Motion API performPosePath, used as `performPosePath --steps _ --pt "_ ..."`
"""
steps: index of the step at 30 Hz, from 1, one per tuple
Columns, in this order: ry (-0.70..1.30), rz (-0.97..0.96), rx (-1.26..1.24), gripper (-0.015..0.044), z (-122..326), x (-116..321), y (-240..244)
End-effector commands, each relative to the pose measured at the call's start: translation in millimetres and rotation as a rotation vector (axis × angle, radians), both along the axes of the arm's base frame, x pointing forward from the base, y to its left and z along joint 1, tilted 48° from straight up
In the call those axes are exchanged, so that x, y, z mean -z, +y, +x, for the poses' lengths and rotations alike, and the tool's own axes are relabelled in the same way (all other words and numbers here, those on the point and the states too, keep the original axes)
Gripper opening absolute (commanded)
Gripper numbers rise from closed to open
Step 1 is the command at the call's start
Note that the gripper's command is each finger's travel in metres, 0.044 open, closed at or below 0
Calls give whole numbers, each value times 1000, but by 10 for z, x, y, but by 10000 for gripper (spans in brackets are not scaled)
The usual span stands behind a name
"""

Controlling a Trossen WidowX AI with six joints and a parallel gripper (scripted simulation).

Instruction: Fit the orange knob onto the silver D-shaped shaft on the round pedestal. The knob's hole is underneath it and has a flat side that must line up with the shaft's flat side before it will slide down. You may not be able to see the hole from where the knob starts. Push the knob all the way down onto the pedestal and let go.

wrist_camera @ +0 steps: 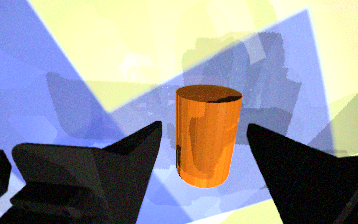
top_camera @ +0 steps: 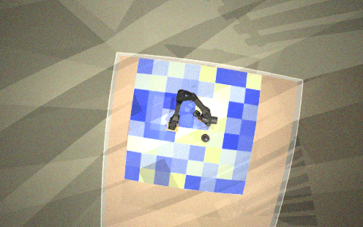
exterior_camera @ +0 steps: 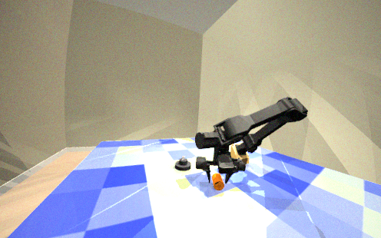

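Note:
The orange knob (exterior_camera: 217, 181) (wrist_camera: 206, 142) lies on its side on the patterned mat, with one round end towards the exterior camera. That end has a dark patch; I cannot tell whether it is the hole. My gripper (exterior_camera: 218, 182) (wrist_camera: 204, 127) points down over the knob and is open, with one finger on each side and a gap between each fingertip and the knob in the wrist view. The dark round pedestal (top_camera: 205, 138) (exterior_camera: 183, 166) stands apart from the knob, with a small shaft on top. The shaft's flat side cannot be made out.
The arm's base stands on an orange-tan block (top_camera: 172, 129) (exterior_camera: 240, 154), to the left of the pedestal in the top view. The arm arches over the blue, white and yellow checkered mat (top_camera: 146, 165). The tan table (top_camera: 279, 106) extends beyond the mat to a pale raised edge.

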State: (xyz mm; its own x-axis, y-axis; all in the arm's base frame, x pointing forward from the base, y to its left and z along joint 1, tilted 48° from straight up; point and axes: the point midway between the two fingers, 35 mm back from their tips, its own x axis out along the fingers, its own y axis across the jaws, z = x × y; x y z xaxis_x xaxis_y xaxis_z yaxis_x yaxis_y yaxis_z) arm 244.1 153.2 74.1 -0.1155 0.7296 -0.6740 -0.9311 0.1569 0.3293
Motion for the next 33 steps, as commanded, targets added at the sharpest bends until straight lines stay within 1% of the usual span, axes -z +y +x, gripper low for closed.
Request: performPosePath --steps 1,3,9,14,25,27,33 --pt "-1 0 -1 391 -1 -2 -1" --pt "-1 0 -1 440 -1 -2 -1" --pt "-1 -1 -1 440 5 -16 -19" --pt "0 -3 0 440 72 -381 -424" --pt "12 -6 10 440 73 -399 -441" --pt "107 -34 91 440 75 -402 -438" --pt "520 -165 472 440 85 -419 -424"
